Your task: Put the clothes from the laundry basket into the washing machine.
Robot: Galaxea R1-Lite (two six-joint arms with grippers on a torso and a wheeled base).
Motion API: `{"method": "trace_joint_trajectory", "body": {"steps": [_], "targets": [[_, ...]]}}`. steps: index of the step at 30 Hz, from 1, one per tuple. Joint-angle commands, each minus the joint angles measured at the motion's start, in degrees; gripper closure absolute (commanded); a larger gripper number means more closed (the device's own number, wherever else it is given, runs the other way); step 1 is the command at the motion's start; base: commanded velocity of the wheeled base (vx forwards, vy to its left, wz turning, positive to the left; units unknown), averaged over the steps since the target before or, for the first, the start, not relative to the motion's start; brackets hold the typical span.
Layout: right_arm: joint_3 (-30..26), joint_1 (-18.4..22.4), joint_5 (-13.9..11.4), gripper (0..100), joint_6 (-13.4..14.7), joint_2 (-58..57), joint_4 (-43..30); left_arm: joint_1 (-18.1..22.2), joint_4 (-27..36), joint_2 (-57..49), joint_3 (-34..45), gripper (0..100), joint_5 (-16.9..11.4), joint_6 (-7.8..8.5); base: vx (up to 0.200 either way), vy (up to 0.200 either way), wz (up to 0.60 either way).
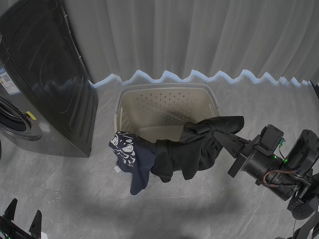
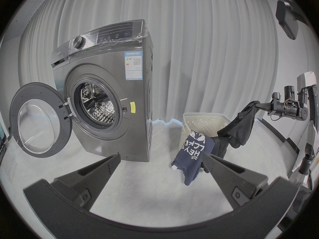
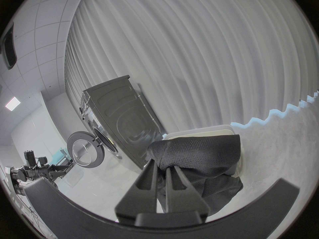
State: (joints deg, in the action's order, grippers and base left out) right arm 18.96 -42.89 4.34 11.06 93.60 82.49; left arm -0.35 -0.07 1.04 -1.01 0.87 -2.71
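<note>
Right gripper [image 1: 217, 135] pinches black mesh garment [image 1: 196, 146] over perforated basket [image 1: 166, 87]

A pale pleated curtain [image 1: 186, 27] hangs well beyond the right end effector [image 1: 217, 134], closing off the whole far side. Along its scalloped hem, a thin band of bluish light [image 1: 232, 75] meets the floor. The grey, veined floor [image 1: 83, 190] spreads below and ahead of the left end effector [image 1: 26, 208]. High above the right end effector, a panelled ceiling [image 3: 50, 27] carries a lit square lamp [image 3: 12, 103].
</note>
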Motion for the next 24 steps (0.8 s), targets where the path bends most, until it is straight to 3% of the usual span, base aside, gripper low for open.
{"method": "trace_joint_trajectory", "body": {"steps": [1, 24], "targets": [[0.1, 0.0, 0.0, 100, 0.0, 0.0, 0.2, 0.0, 0.0, -0.8, 0.9, 0, 0.0, -0.11, 0.0, 0.2, 0.0], [0.5, -0.9, -0.1, 100, 0.0, 0.1, 1.0, 0.0, 0.0, -0.9, 0.9, 0, 0.0, -0.11, 0.0, 0.2, 0.0]]}}
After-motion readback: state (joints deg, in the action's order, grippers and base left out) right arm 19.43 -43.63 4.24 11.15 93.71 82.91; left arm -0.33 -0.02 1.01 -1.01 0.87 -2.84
